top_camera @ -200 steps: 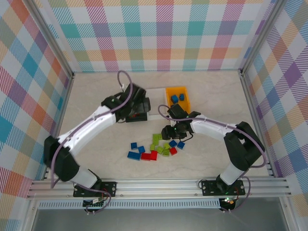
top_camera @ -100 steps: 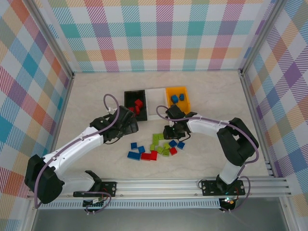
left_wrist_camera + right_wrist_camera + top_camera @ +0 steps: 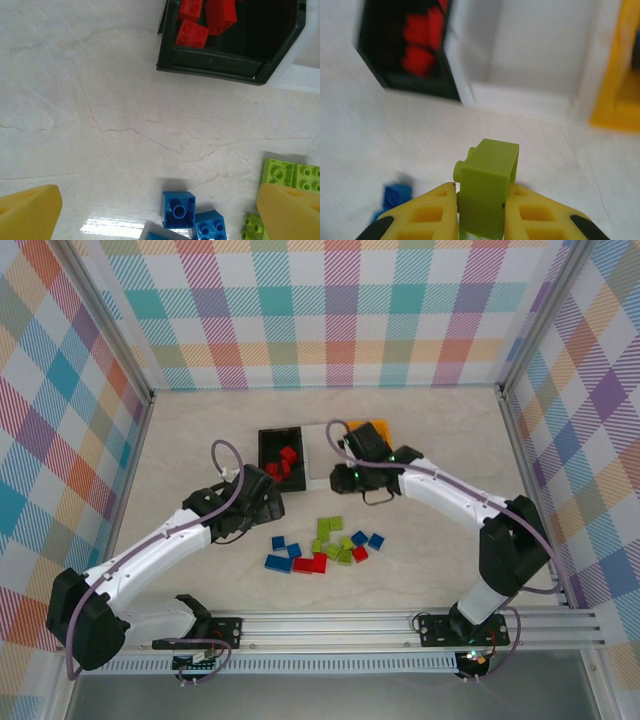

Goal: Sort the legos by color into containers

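Right gripper (image 3: 481, 202): clamped on a lime green brick (image 3: 487, 182), which is pinched upright between the yellow fingers (image 3: 427, 215).
Lime green brick: held above the table (image 3: 395, 130), at 6 o'clock of the white bin (image 3: 535, 50) in the right wrist view and not inside it.
Left gripper (image 3: 160, 212): fingers spread wide apart with nothing gripped; in the top view it is found at 7 o'clock of the black bin (image 3: 263, 455).
Containers: set in a row, the black bin at 9 o'clock of the white bin and the orange-yellow bin (image 3: 620, 75) at 3 o'clock.
Black bin: several red bricks (image 3: 192, 34) are held inside.
White bin: bare floor is seen in the right wrist view.
Loose legos (image 3: 325, 545): blue, red and lime green pieces are clustered on the table at 6 o'clock of the white bin.
Blue bricks (image 3: 178, 209): lying on the table between the left fingertips, untouched.
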Controlling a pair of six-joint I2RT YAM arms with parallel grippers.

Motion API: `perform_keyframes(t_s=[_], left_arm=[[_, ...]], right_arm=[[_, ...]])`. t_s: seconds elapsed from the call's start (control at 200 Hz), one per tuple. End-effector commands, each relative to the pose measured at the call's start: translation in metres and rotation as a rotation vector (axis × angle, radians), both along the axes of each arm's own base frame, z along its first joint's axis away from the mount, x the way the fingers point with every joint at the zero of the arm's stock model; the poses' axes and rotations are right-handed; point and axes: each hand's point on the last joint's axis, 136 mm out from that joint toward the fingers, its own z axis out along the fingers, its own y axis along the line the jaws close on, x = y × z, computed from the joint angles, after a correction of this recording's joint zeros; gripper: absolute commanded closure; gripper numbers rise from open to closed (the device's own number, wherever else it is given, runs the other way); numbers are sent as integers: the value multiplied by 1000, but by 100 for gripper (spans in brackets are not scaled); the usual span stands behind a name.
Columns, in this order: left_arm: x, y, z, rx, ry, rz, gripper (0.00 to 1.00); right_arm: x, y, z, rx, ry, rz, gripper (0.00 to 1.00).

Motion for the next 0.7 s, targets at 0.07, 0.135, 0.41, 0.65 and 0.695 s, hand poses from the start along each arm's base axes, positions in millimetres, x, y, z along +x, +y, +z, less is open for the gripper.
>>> perform_keyframes(t_s=[0.07,0.135,0.41,0.65,0.695], left_arm=[[-16,8,-11,-6,57,29,0],[-20,10,-16,-3,75,33,0],[-29,10,-32,-3,117,12,0],[-28,-4,-45,-12,162,-60,5],[-27,-10,-49,-15,181,-85,7]], right_arm=[[57,17,-22,-50,-15,-74,80],[76,22,-29,-54,-15,-101,79],[115,37,-60,-85,18,-127,65],[112,37,-17,-21,-47,-119,40],[106,34,-7,1,-60,-119,39]])
